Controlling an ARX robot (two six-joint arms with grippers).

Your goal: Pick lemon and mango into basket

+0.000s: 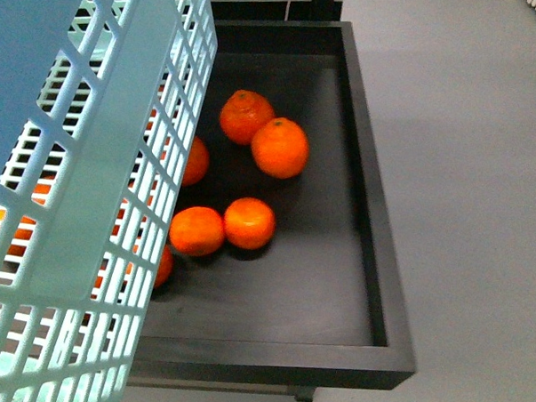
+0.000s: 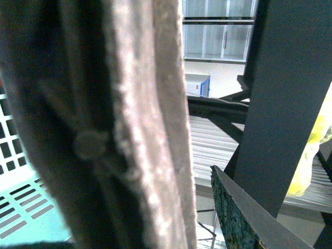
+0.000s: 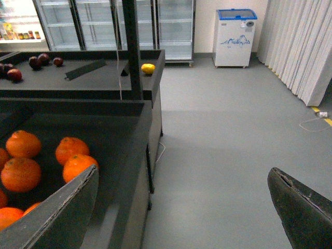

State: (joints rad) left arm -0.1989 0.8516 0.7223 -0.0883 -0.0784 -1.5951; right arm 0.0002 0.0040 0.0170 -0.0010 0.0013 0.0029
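Hanging tilted beside the tangerines [image 1: 280, 147], the basket [image 1: 90, 200] could slip, but the left gripper [image 2: 207, 181] is holding it. The right gripper [image 3: 182, 174] gapes empty; the likely lemon [image 3: 148, 68] lies on a far table [image 3: 78, 85], so 1 tangerine might get grabbed instead.

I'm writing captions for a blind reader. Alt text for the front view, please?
A light aqua slotted basket fills the left side, close to the camera, partly covering a black tray of orange tangerines, some seen through its slots. Bare grey floor lies to the right.
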